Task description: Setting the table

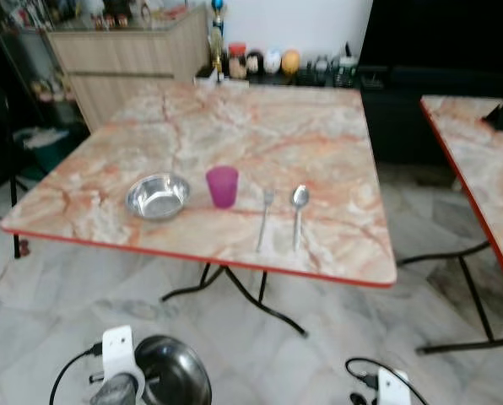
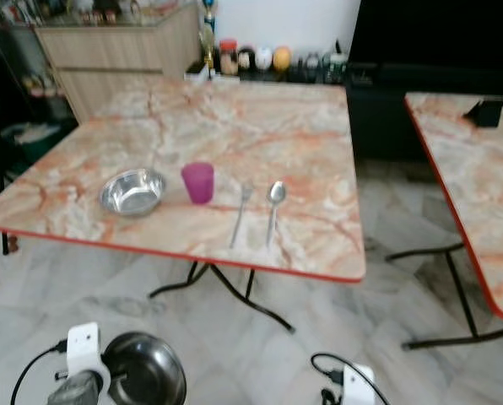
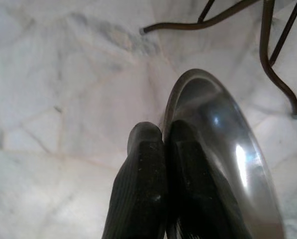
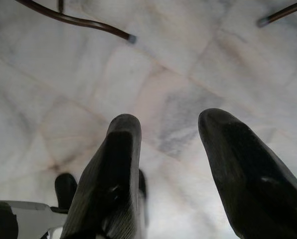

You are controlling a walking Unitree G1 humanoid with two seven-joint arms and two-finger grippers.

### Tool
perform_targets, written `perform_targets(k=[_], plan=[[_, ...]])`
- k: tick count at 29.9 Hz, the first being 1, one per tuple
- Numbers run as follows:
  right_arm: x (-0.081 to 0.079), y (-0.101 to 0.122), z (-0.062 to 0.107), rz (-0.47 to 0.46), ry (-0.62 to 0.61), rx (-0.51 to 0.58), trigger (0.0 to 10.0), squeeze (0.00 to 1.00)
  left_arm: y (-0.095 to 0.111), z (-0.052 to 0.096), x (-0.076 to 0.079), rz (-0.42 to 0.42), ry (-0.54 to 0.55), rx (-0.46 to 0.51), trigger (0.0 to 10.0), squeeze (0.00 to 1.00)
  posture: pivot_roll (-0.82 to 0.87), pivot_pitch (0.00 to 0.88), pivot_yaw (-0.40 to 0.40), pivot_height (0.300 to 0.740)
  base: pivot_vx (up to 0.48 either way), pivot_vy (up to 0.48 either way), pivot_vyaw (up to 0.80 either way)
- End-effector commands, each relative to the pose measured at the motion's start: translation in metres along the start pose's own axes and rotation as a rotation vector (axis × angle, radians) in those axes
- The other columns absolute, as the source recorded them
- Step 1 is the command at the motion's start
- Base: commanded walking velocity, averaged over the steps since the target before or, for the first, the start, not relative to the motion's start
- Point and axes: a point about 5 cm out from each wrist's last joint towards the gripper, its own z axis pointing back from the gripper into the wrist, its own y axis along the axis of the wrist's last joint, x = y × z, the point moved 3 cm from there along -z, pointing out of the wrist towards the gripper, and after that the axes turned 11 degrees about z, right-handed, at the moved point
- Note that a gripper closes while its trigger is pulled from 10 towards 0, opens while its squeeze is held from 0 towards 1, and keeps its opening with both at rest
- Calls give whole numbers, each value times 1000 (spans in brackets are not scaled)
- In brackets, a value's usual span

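Observation:
On the marble table (image 1: 235,126) near its front edge lie, from left to right, a steel bowl (image 1: 157,196), a purple cup (image 1: 222,186), a fork (image 1: 265,218) and a spoon (image 1: 299,211). My left gripper (image 3: 161,137) hangs low over the floor, shut on the rim of a steel bowl (image 3: 223,154); the same steel bowl (image 1: 174,371) appears at the bottom left of the eye views. My right gripper (image 4: 168,124) hangs open above the floor with nothing between its fingers.
A second marble table (image 1: 479,160) stands to the right. A wooden cabinet (image 1: 125,59) and a row of jars (image 1: 268,61) are behind the table. Black table legs (image 1: 235,295) cross under the table over marble floor tiles.

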Motion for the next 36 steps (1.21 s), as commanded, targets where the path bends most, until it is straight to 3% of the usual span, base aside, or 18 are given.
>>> perform_targets(k=[1,31,36], plan=[[-8,3,-1,-13,14,9,10000,0,0,0,-6,-14,11,-1,10000,0,11,0,-20,740,0,-277,0],[-7,6,-2,-6,3,19,10000,0,-3,1,-5,-31,2,-10,10000,0,-6,0,3,740,0,-277,0],[-8,5,-2,-1,6,17,10000,0,-4,2,-7,-42,2,-14,10000,0,-8,0,9,740,0,-277,-667]])
